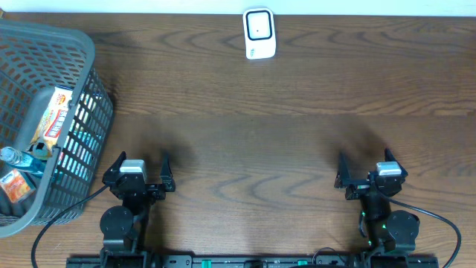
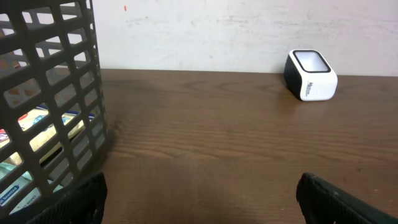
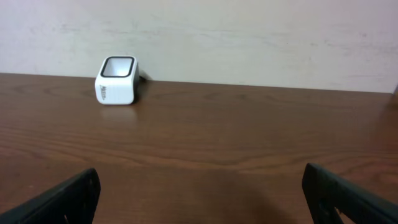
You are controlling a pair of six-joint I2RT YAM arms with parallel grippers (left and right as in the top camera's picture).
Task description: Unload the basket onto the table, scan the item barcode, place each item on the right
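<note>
Left gripper (image 1: 143,158): jaws spread wide; holding nothing.
Right gripper (image 1: 364,156): jaws spread wide; empty; well apart from the left gripper.
Barcode scanner (image 1: 259,33): at the far edge of the table (image 1: 245,141); ahead of both grippers and between them; well apart from each.
Snack packet (image 1: 56,115): inside the mesh basket (image 1: 95,112), leaning on its wall; left of and ahead of the left gripper; not touched.
Bottle (image 1: 15,158): in the same basket; left of the left gripper.
</note>
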